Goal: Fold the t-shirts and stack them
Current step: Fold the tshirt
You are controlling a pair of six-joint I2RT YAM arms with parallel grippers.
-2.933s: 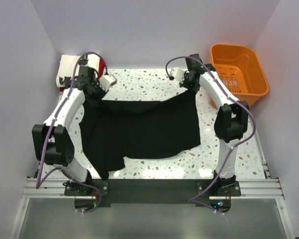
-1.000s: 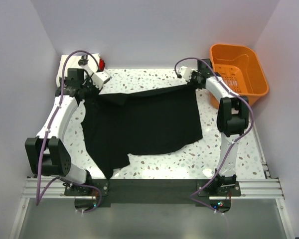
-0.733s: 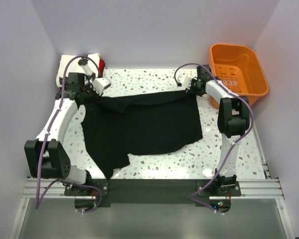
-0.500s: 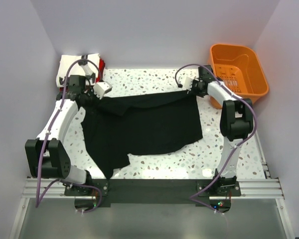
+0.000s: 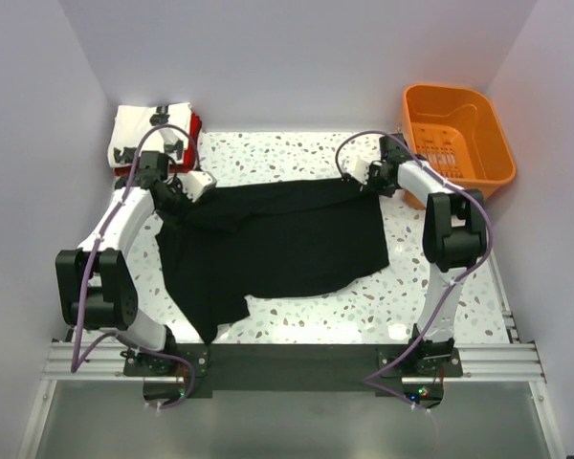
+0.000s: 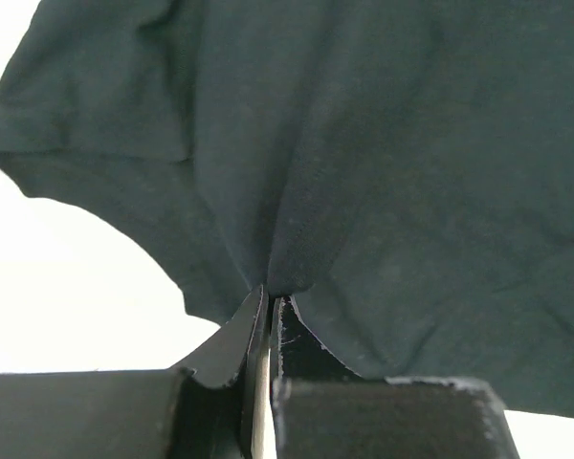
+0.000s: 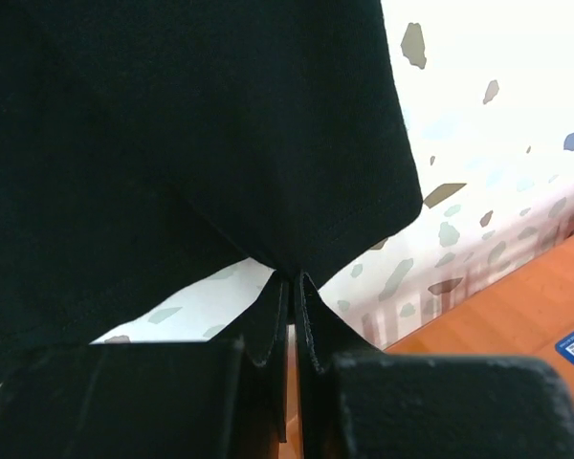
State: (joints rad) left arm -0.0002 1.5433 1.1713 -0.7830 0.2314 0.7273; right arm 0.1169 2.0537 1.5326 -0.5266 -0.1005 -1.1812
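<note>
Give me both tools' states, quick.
Left tool: closed on the black t-shirt.
Right tool: closed on the same black t-shirt.

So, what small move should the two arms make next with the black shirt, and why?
Probably lower both held corners straight down to the speckled white table, keeping the edge stretched. The left jaws and right jaws are shut on the far edge of the large plain black cloth t-shirt; the rest already lies spread, so setting it flat prepares a fold.
</note>
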